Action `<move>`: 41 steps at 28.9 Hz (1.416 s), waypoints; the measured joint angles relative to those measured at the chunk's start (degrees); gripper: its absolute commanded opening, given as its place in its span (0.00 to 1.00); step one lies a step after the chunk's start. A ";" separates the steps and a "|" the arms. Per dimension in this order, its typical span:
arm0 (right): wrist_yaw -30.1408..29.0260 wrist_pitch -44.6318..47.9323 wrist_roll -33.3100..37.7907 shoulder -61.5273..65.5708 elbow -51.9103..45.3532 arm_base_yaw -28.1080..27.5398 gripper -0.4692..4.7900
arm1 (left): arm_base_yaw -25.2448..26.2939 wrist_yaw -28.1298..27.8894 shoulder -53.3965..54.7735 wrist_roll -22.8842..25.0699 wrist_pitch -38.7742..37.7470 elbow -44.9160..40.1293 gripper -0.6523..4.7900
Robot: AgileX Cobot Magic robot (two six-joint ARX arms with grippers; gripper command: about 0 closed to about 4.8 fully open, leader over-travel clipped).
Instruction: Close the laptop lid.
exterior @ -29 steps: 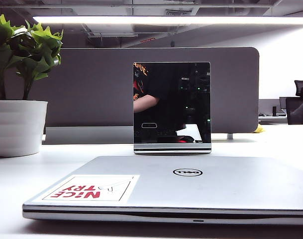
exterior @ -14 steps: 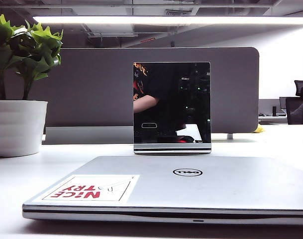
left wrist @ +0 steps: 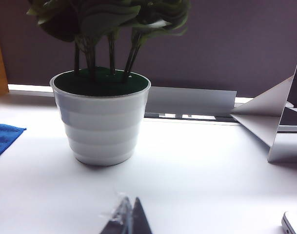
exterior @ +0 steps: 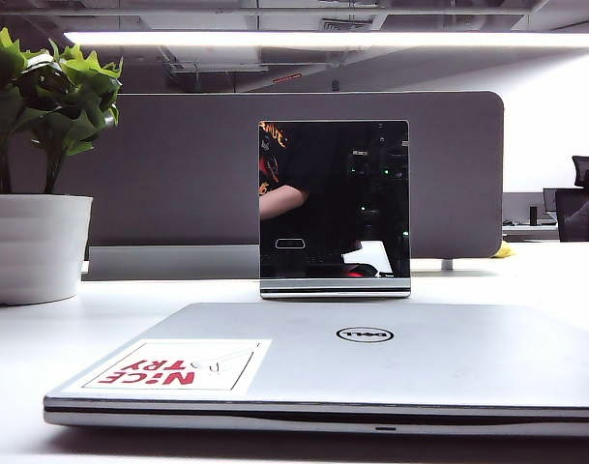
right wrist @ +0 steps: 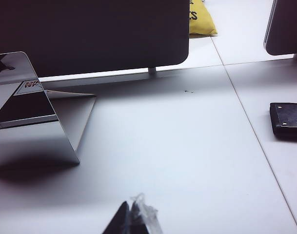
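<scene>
In the exterior view the silver laptop lies flat on the white table with its laptop lid down against the base. The round Dell logo and the red-lettered sticker face up. Neither arm shows in that view. A rounded corner of the laptop peeks into the left wrist view. My left gripper is shut, empty, over bare table in front of the plant pot. My right gripper is also shut and empty, over bare table beside the upright panel.
A white pot with a green plant stands at the left. An upright black mirror-like panel on a silver base stands behind the laptop. A grey divider runs along the back. A blue cloth, a black box and a yellow bag lie farther out.
</scene>
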 measured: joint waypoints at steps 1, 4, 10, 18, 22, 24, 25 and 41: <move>0.02 0.00 -0.02 0.00 0.00 0.00 0.08 | 0.00 0.00 0.00 0.07 0.00 0.00 0.11; 0.00 0.00 0.00 0.00 0.00 0.00 0.08 | 0.02 0.00 0.00 0.09 0.00 0.00 0.11; 0.00 0.00 0.00 0.00 0.00 0.00 0.08 | 0.00 0.00 0.00 0.09 0.00 0.00 0.11; 0.02 0.00 0.00 0.00 0.00 0.00 0.08 | 0.00 0.00 0.00 0.09 0.00 0.00 0.11; 0.00 0.00 0.00 0.00 0.00 0.00 0.08 | 0.00 0.00 0.00 0.09 0.00 0.00 0.11; 0.00 0.00 0.00 0.00 0.00 0.00 0.08 | 0.00 0.00 0.00 0.09 0.00 0.00 0.11; 0.02 0.00 0.00 0.00 0.00 0.00 0.08 | 0.00 0.00 0.02 0.09 0.00 0.00 0.11; 0.96 -0.37 0.00 -0.50 0.00 0.00 0.08 | 0.00 0.00 0.00 0.09 0.00 0.00 0.11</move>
